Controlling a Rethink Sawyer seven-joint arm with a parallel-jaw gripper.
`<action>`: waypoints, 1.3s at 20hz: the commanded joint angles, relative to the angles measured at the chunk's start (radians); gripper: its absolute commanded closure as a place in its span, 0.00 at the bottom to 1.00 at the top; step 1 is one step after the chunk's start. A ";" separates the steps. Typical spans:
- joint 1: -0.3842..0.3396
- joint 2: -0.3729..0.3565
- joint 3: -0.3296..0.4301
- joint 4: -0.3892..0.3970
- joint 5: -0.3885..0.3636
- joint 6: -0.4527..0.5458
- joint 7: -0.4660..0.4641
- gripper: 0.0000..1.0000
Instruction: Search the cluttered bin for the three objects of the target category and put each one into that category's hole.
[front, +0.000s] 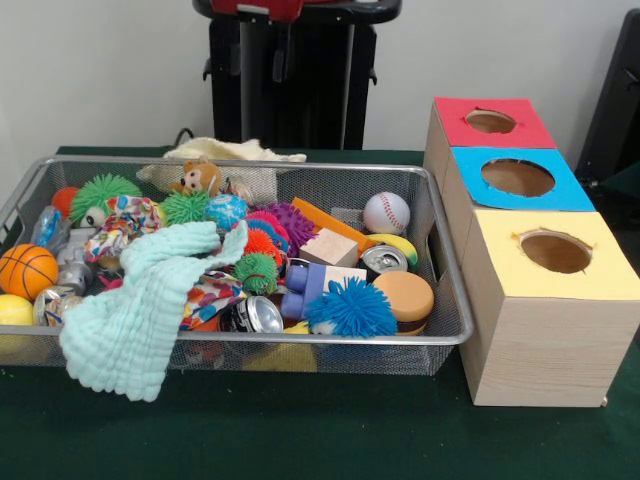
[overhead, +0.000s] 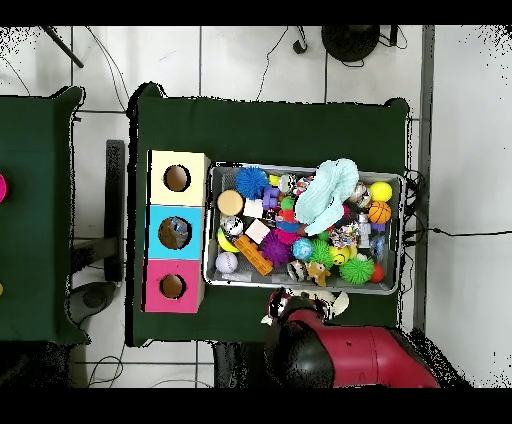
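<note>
My arm (overhead: 340, 355) parked at counter (front: 300, 440) robot-side edge; grip state: cannot tell. Nearest bottle (front: 47, 226) half buried at bin (front: 250, 163) end opposite boxes (front: 545, 300).

From across the desk (front: 300, 440) I see the pedestal (front: 290, 80); the arm is cut off by the top edge but the claw shows near the top. From above, the red arm (overhead: 350, 355) runs off toward the lower right, and I cannot pick out its claw. A mint cloth (front: 140, 310) draped over the bin (front: 440, 335) rim hides what lies beneath. One clear bottle (front: 47, 228) shows at the bin's left end, partly buried; others I cannot find. Overhead, the bin's contents are mostly easy to distinguish.
</note>
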 joint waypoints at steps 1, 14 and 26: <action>-0.005 0.075 0.030 -0.148 -0.122 -0.058 -0.043 0.00; -0.081 0.192 0.051 -0.252 -0.290 -0.132 -0.077 0.00; -0.176 0.232 0.109 -0.287 -0.379 -0.149 -0.115 0.00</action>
